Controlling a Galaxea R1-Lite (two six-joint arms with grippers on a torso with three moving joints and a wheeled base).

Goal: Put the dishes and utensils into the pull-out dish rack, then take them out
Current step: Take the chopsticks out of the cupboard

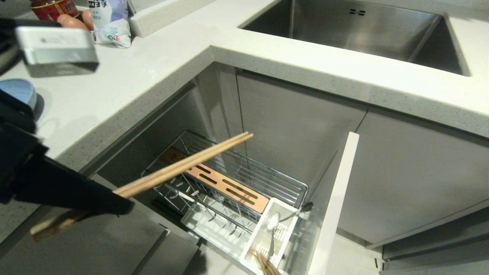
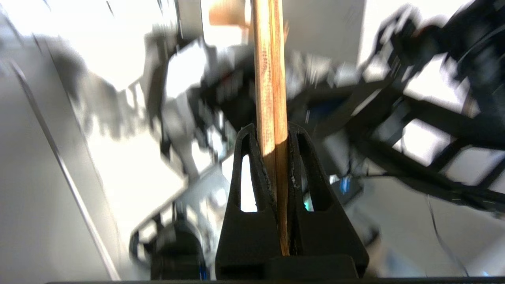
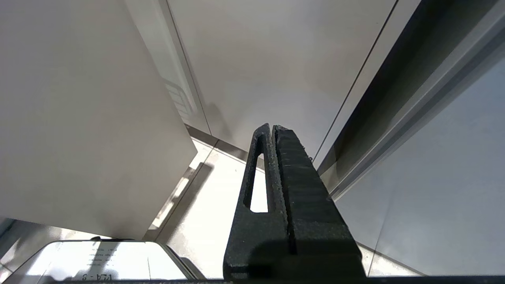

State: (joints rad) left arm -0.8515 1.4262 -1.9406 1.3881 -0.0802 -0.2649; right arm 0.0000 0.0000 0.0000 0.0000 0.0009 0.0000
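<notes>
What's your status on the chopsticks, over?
Left gripper shut on chopsticks, held above pull-out dish rack. Right gripper shut, parked, empty. Spoon in caddy. Path looks clear.

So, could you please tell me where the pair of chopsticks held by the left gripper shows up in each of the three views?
Head view: the chopsticks slant from the lower left up toward the centre, above the pull-out dish rack.
Left wrist view: the chopsticks run straight up the middle, clamped between the black fingers.
Right wrist view: not in it.
Shared landmark: the left gripper, shut on them.
</notes>
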